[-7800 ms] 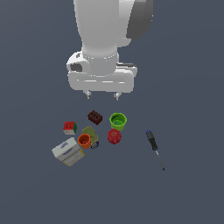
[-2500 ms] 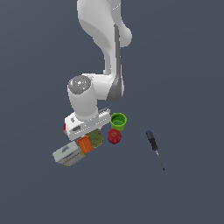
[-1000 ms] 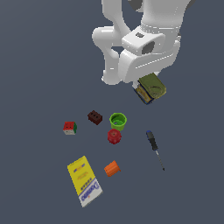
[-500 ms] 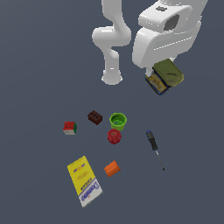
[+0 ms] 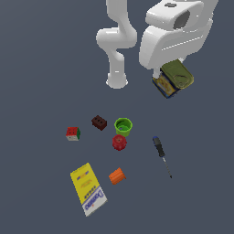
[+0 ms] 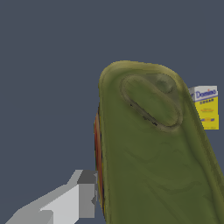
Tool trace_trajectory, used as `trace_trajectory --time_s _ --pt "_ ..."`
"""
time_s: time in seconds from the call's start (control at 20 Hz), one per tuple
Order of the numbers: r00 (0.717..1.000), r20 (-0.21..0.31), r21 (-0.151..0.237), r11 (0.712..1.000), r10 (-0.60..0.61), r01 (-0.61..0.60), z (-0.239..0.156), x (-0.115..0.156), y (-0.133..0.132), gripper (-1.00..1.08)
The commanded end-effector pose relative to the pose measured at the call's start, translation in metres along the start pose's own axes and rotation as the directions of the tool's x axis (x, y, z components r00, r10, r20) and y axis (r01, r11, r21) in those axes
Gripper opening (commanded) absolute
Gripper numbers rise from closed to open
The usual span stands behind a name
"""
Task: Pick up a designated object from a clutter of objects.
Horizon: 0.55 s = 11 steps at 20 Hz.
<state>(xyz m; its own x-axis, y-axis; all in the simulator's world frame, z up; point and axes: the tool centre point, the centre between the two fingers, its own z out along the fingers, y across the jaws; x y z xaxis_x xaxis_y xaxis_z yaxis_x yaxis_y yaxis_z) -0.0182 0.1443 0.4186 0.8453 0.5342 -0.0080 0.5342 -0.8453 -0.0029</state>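
The olive-green tin (image 5: 173, 78), the designated object, hangs high above the floor under the white hand, tilted, its yellow-and-blue label facing down. My gripper (image 5: 172, 75) is shut on it. In the wrist view the tin (image 6: 153, 148) fills most of the picture and one grey finger (image 6: 83, 194) presses against its side. The clutter lies far below: a puzzle cube (image 5: 72, 133), a dark red brick (image 5: 99, 122), a green cup (image 5: 123, 126), a red knobbly lump (image 5: 119, 142), an orange cup (image 5: 117, 176), a yellow-and-white box (image 5: 88, 188) and a screwdriver (image 5: 162, 154).
The arm's white base (image 5: 117, 81) stands behind the clutter. The yellow-and-white box (image 6: 206, 106) also shows small past the tin in the wrist view. The floor is plain dark grey all around.
The tin was taken from the clutter and lifted. Over the last second my gripper has carried it higher and toward the exterior view's right. The box now lies flat and the orange cup has tipped over.
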Motion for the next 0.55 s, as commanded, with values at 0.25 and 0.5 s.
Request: trace_trajectory --time_s 0.25,0.5 --pt "1.0 -0.005 -0.002 1.0 0.0 0.0 -0.021 0.004 0.013 -1.0" --pt "1.0 -0.005 -0.002 1.0 0.0 0.0 -0.025 0.005 0.015 -1.0"
